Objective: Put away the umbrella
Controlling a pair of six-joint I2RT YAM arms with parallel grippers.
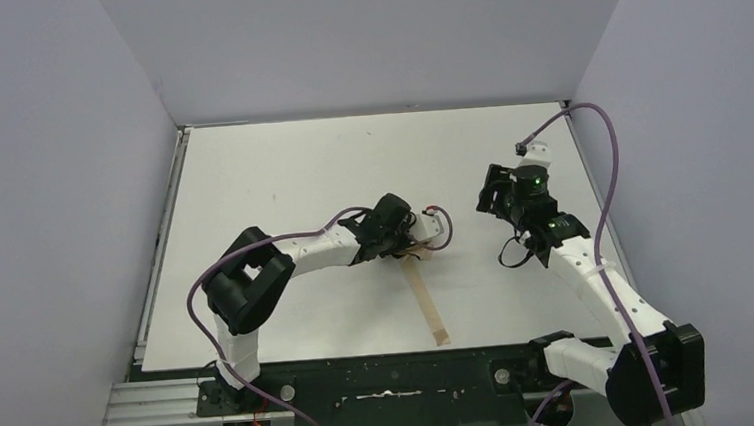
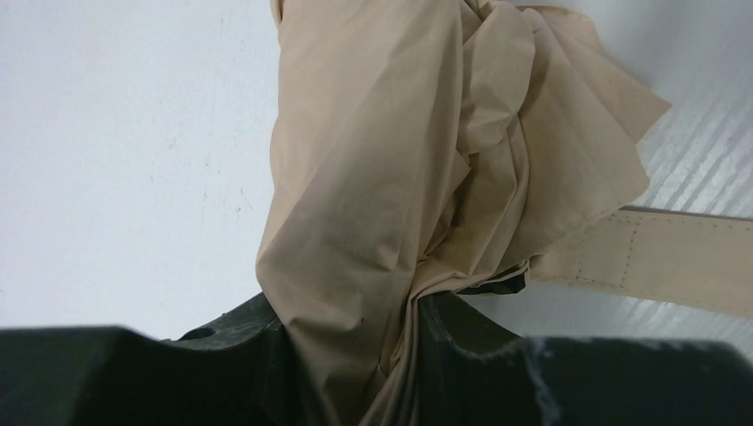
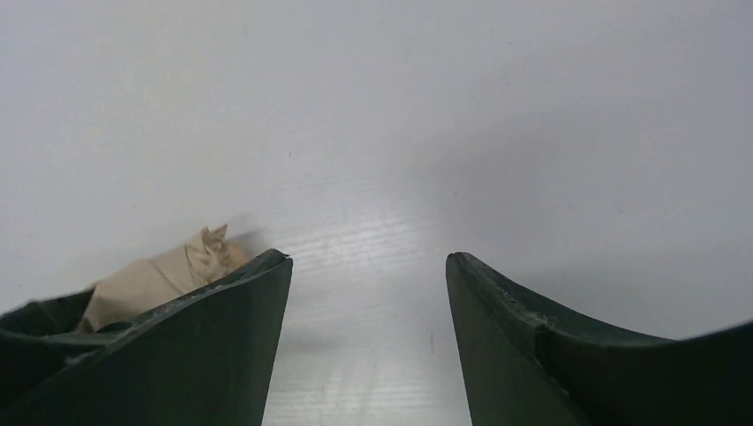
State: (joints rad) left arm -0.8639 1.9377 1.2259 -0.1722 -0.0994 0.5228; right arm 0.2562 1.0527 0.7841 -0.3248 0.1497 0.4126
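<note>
The umbrella is a crumpled bundle of beige-tan fabric lying on the white table. My left gripper is shut on its bunched fabric, and a dark piece shows just under the folds. Its tan strap trails off to the right. In the top view the strap stretches toward the near edge, and my left gripper hides most of the bundle. My right gripper is open and empty over bare table. It hangs to the right of the umbrella, apart from it, as the top view shows.
The white table is boxed in by pale walls on the left, back and right. A purple cable loops beside the right arm. The arm bases stand on the dark rail along the near edge.
</note>
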